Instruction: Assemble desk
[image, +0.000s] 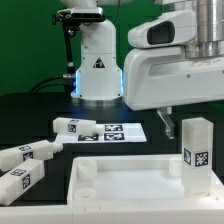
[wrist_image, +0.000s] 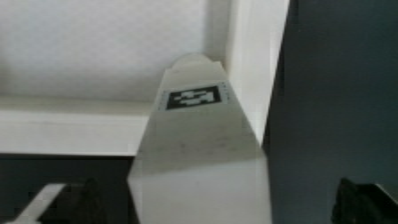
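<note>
Dark table (image: 25, 110), bright green background. Tabletop panel (image: 125, 161) lies rim-up at the near centre. Upright leg (image: 196, 150) stands at the panel's corner on the exterior view's right, tag facing the camera. In the wrist view the gripper (wrist_image: 214, 200) straddles this leg from above. The claw is apart, with dark gaps on both sides of the leg, so it is not clamped.

Step in hand is probably seating or twisting this leg into its corner. To do it well:
- close squarely on two flat faces
- keep the leg vertical
- turn without dragging the panel, which the white bar along its near edge can brace

Whether the leg is fully seated can't be told.

Around it, on the exterior view's left and well apart:
- far loose leg (image: 73, 127), its end on the marker board (image: 118, 131)
- middle loose leg (image: 32, 152)
- near loose leg (image: 18, 180)

Robot base (image: 98, 65) sits far behind. Nothing blocks the corner; the panel rim is close to the fingers.
</note>
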